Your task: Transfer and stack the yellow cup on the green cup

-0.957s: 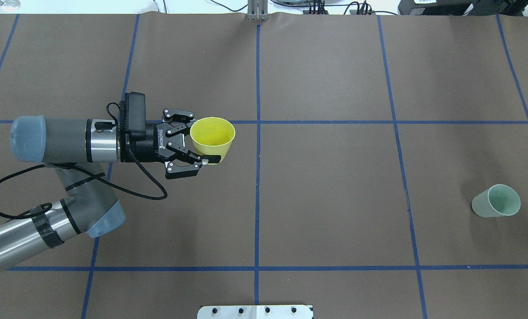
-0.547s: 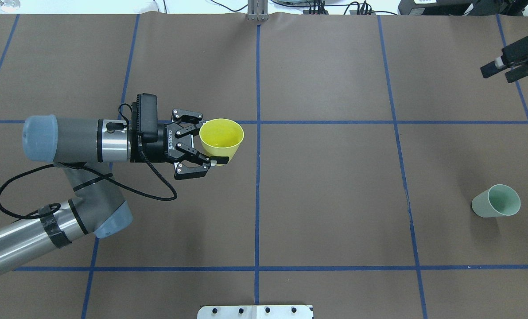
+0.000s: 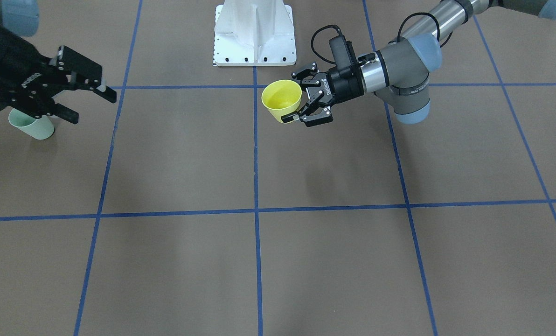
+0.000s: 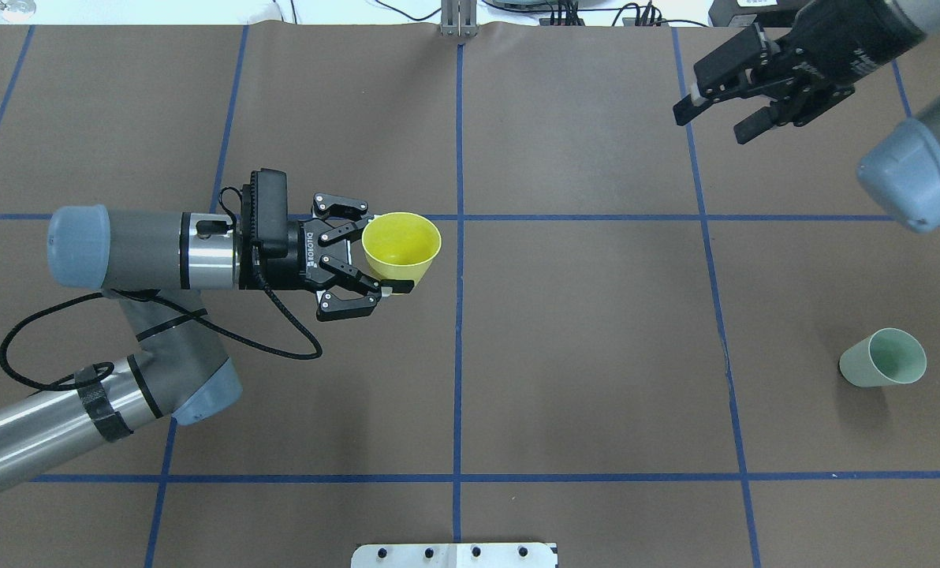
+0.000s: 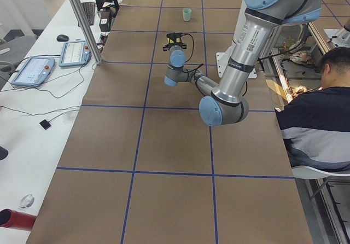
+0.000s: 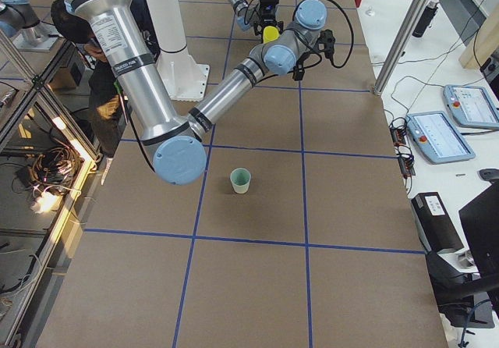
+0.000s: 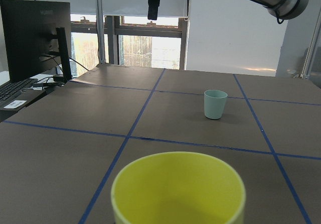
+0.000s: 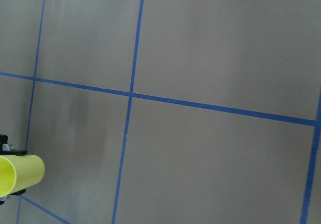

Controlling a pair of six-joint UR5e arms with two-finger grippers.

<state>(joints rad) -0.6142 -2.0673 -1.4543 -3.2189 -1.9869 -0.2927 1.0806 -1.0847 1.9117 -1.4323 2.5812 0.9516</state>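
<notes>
The left gripper [image 3: 293, 99], held level on its grey wrist, is closed on the yellow cup [image 3: 281, 99], which sits upright and mouth up between its fingers; one fingertip [image 3: 288, 119] lies across the cup's near wall. Well apart from it, over the brown table [image 3: 334, 158] with its blue tape lines, the right gripper [image 3: 91, 106] has its jaws spread. The green cup [image 3: 34, 128] stands by the back of that gripper, partly hidden by its body, and the white robot base [image 3: 254, 32] lies beyond the left gripper's fingertips.
</notes>
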